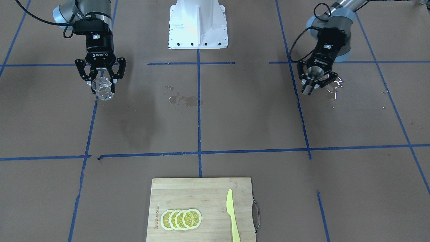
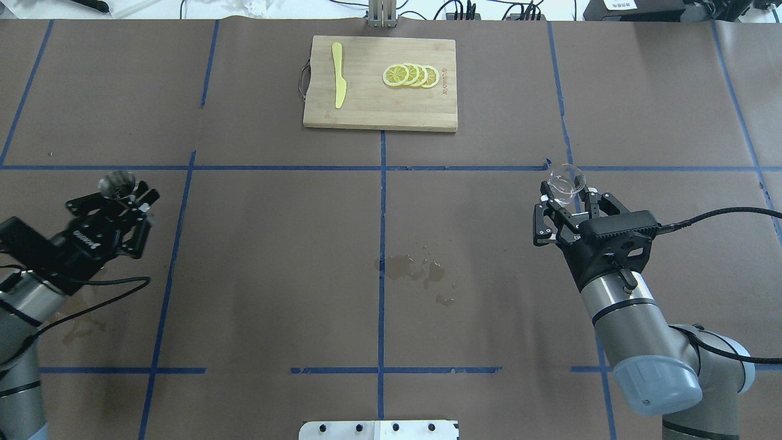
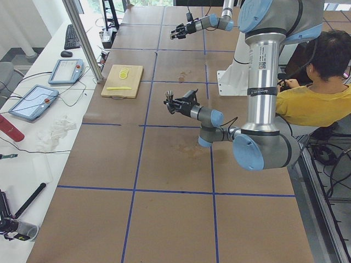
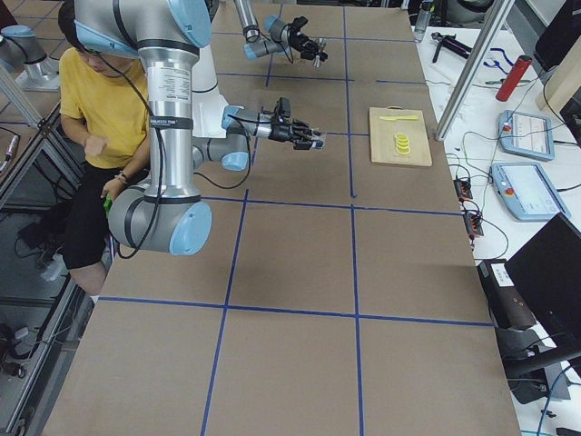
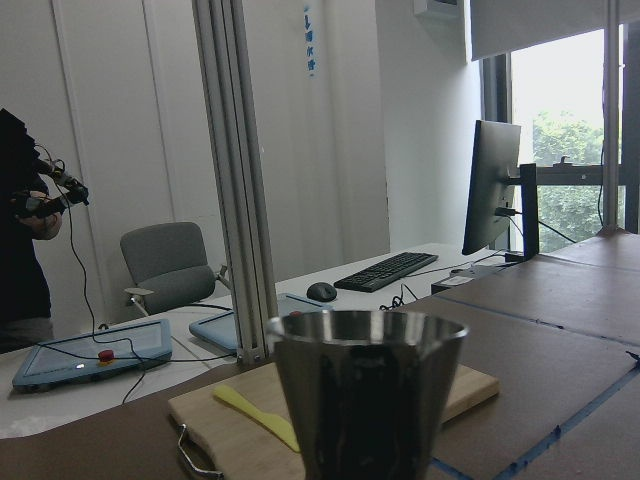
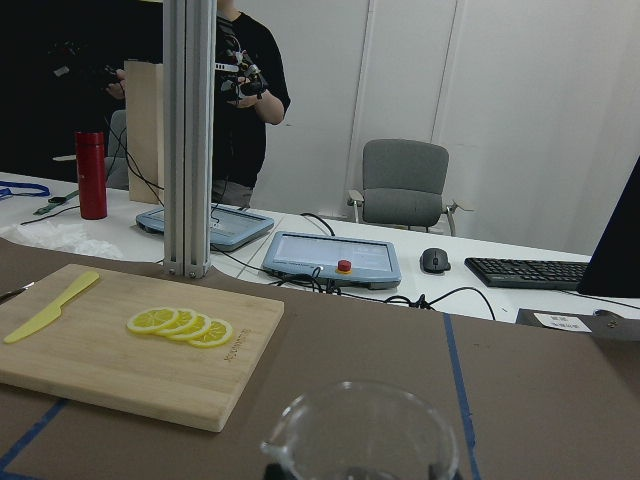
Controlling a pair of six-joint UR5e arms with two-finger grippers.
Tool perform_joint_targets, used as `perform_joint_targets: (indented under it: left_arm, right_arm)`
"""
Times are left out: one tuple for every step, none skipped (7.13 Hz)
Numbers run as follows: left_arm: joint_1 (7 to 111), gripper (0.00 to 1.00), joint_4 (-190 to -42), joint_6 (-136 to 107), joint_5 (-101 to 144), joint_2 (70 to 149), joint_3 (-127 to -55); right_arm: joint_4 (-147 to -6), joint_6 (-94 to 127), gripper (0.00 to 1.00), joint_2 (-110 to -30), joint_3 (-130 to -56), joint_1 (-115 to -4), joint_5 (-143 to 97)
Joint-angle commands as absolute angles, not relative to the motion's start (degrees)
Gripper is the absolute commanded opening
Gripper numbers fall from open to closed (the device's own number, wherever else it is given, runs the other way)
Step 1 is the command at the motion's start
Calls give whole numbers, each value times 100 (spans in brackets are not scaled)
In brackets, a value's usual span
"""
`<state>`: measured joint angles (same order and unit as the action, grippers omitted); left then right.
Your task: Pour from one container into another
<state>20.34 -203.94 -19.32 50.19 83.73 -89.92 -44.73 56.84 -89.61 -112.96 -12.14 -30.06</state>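
My right gripper [image 2: 568, 197] is shut on the small clear glass cup [image 2: 567, 181], held upright above the table on my right side. The front view shows the cup [image 1: 102, 89] between the black fingers, and its rim and pouring lip [image 6: 362, 432] fill the bottom of the right wrist view. My left gripper [image 2: 125, 194] is shut on the shiny steel jigger [image 2: 117, 183], far off at the table's left side. The jigger [image 1: 314, 72] also shows in the front view, and its upper cone [image 5: 368, 390] stands upright close to the left wrist camera. The two containers are wide apart.
A bamboo cutting board [image 2: 366, 110] at the far middle carries several lemon slices [image 2: 410, 75] and a yellow plastic knife [image 2: 339, 82]. Wet spill marks [image 2: 418, 269] lie at the table's centre, and more droplets [image 1: 336, 88] lie under the left gripper. The white robot base [image 1: 198, 25] stands at my edge.
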Motion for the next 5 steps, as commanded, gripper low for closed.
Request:
perform_joint_targets:
  left_arm:
    - [1987, 0, -21084, -1968, 4521, 7664, -8608]
    - [1978, 0, -21155, -2352, 4222, 7603, -7708]
    - [1943, 0, -21373, -2460, 4271, 7620, -7691]
    - [1916, 0, -21410, -2644, 4289, 7638, -7690]
    - [1812, 0, -21393, -3524, 4246, 7681, -7673]
  right_arm:
    - [-4465, 5687, 0, -8956, -11276, -1222, -3023]
    - [-4465, 5687, 0, -8921, -11285, -1213, -3023]
    - [-4465, 5687, 0, -8912, -11303, -1213, -3023]
    - [-4465, 5687, 0, -8903, -11303, -1204, -3023]
    - [-4465, 5687, 0, -8903, -11338, -1204, -3032]
